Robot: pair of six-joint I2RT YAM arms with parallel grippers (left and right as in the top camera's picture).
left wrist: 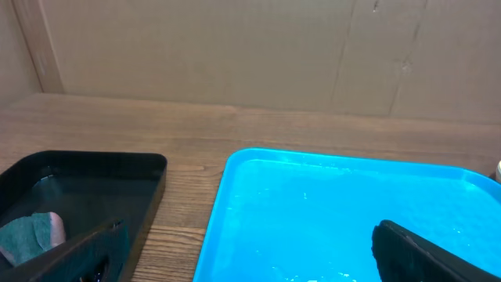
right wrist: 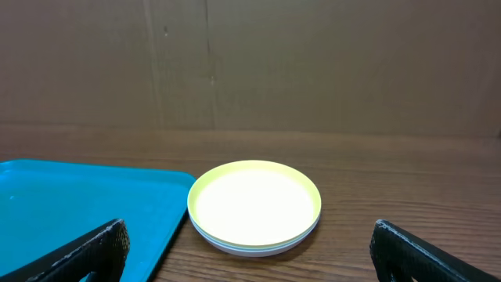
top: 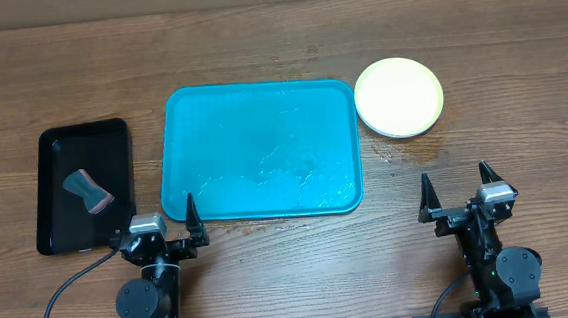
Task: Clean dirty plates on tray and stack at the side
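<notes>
The plates (top: 398, 97) sit in a stack on the wood just right of the tray's far right corner. The yellow-green one is on top, with paler rims showing under it in the right wrist view (right wrist: 254, 205). The teal-blue tray (top: 179, 166) lies mid-table with no plate on it, only wet streaks. My left gripper (top: 163, 216) is open at the tray's near left corner, its fingers (left wrist: 423, 252) wide apart. My right gripper (top: 455, 177) is open near the front edge, well short of the stack, with nothing between its jaws (right wrist: 249, 252).
A black tray (top: 48, 145) lies left of the teal one and holds a grey-and-pink sponge (top: 88, 191), also seen low in the left wrist view (left wrist: 27, 235). A brown cardboard wall stands behind the table.
</notes>
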